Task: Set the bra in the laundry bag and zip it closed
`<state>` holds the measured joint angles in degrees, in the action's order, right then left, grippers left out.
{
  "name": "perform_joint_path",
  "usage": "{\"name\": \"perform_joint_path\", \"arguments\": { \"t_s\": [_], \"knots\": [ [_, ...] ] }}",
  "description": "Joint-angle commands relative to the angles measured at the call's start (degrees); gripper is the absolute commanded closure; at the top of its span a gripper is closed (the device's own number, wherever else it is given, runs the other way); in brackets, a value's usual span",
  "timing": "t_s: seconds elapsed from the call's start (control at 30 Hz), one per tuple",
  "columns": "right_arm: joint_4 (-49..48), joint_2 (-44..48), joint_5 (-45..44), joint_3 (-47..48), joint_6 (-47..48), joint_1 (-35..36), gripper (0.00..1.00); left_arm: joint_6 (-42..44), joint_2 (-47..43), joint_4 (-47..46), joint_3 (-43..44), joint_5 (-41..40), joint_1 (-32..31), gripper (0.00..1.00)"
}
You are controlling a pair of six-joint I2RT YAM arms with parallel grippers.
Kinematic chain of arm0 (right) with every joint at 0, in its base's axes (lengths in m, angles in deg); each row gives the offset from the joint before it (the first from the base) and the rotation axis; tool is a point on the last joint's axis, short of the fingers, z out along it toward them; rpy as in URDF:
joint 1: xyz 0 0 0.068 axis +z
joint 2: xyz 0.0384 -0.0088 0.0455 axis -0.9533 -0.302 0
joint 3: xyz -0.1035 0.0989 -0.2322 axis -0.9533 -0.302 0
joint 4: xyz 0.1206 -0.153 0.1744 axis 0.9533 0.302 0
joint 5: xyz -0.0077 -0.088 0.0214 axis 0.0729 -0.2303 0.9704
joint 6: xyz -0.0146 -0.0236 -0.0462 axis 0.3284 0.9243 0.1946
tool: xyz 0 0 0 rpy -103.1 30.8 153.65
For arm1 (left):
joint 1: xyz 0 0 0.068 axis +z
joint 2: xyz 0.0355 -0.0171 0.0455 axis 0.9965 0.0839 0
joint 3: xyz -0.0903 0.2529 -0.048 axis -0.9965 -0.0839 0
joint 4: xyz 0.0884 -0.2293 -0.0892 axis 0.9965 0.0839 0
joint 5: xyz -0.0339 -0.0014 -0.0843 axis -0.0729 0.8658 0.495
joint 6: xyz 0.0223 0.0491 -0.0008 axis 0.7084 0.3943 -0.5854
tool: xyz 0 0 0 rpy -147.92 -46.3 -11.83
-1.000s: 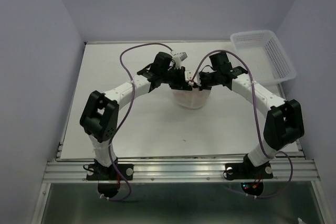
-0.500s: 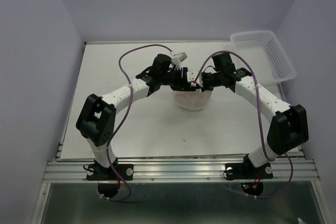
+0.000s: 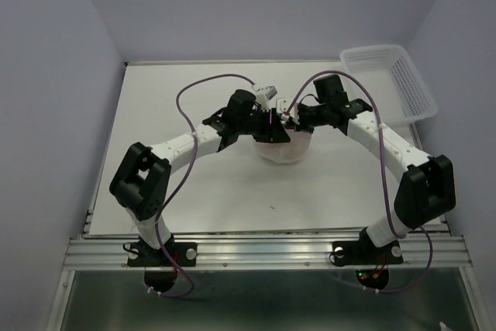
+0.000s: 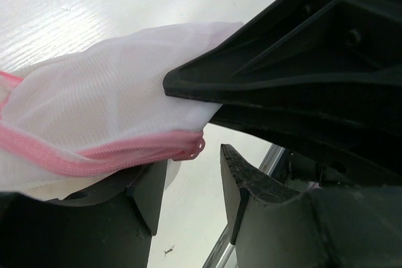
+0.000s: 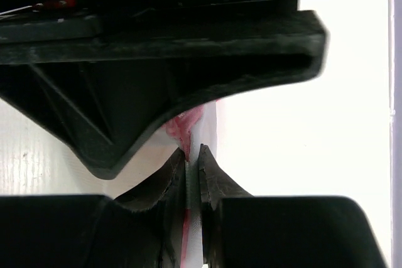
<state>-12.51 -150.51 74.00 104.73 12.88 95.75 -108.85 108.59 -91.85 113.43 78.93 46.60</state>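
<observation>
From the top, the laundry bag [image 3: 283, 149] sits on the white table [image 3: 194, 184]. The left gripper [image 3: 268, 120] and the right gripper [image 3: 289, 118] are both at the bag's far edge, very close to each other. A white basket [image 3: 387, 83] is well away from the bag, off to the right. I cannot see the bra. It may be inside the bag, but I cannot tell.

From the left wrist, the left gripper [image 4: 193, 171] is about half open and holds nothing. The end of the pink zipper [image 4: 113, 158] hangs just above the gap between its fingers, not pinched.

From the right wrist, the right gripper [image 5: 192, 158] is nearly closed. It pinches a thin bit of the bag's edge, right at the pink zipper.

The bag looks light, soft and floppy. I think the mesh would bunch up and slip if grabbed. The zipper band is the firmer part, so that is the best place to hold it.
</observation>
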Motion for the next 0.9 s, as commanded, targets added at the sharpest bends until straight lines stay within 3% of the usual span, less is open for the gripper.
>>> {"name": "perform_joint_path", "arguments": {
  "t_s": [0.0,0.47,0.67,0.77,0.87],
  "knots": [
    [-2.7,0.2,2.3,3.0,-2.8,0.6,0.92,-0.8,-5.2,-3.4,-2.5,-4.7,-0.5,0.49],
    [-2.7,1.4,3.3,2.3,-4.0,0.6,0.92,-0.8,-4.6,-5.8,-0.8,-7.7,-0.6,0.51],
    [-2.9,0.9,3.1,2.8,-4.8,0.6,0.91,-0.9,-4.6,-6.3,-1.2,-8.8,-0.9,0.62],
    [-3.0,0.8,2.7,2.8,-5.2,0.6,0.91,-0.6,-4.5,-6.5,-0.9,-8.5,-0.9,0.78],
    [-3.0,0.7,2.3,3.0,-5.7,0.6,0.91,-0.4,-4.7,-6.5,-0.8,-8.5,-0.9,0.81]
  ]
}}
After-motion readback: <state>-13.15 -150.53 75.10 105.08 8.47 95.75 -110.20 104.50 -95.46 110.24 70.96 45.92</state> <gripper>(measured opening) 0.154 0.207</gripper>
